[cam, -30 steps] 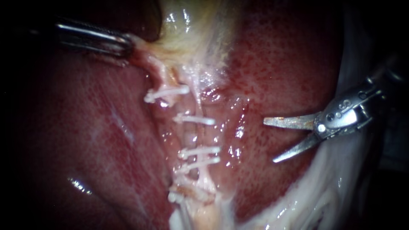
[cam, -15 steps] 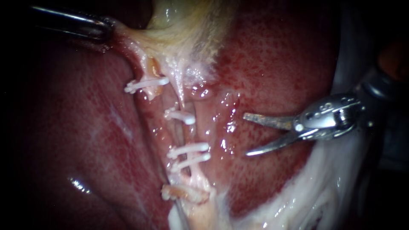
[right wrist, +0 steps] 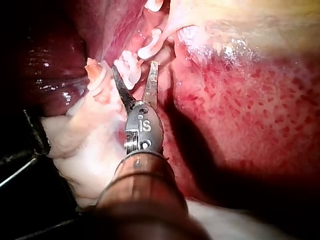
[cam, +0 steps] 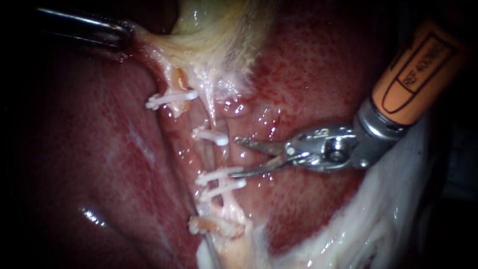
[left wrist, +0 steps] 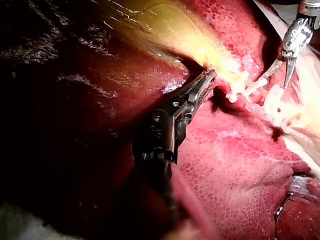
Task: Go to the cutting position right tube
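while the left instrument (cam: 128, 38) reaches in almost level across the upper left corner of the endoscope view, its pincer is pressed together on a pale strand (cam: 144, 46) at the narrow end of the gallbladder (cam: 214, 35), and that strand runs taut from the tips. from the left wrist view the same instrument (left wrist: 209, 75) bends at its wrist, jaws angled up to the right, tips buried in yellowish tissue at the gallbladder's edge.

the right instrument (cam: 235, 157) slants down from the upper right, an orange sleeve (cam: 416, 69) above a silver wrist that bends so the two blades point toward the view's left, low over the liver (cam: 323, 65). its pincer is spread, with nothing held. the right tube (cam: 216, 157) lies just past the blade tips, in the stretch between the upper clip (cam: 211, 135) and the paired clips (cam: 219, 175). the upper blade ends near the upper clip, and the lower blade lies against the end of the nearer paired clip. whether the tube is already inside the gap cannot be told.

seen from the right wrist view, the instrument (right wrist: 135, 67) points straight ahead with white clips showing between its parted blades.
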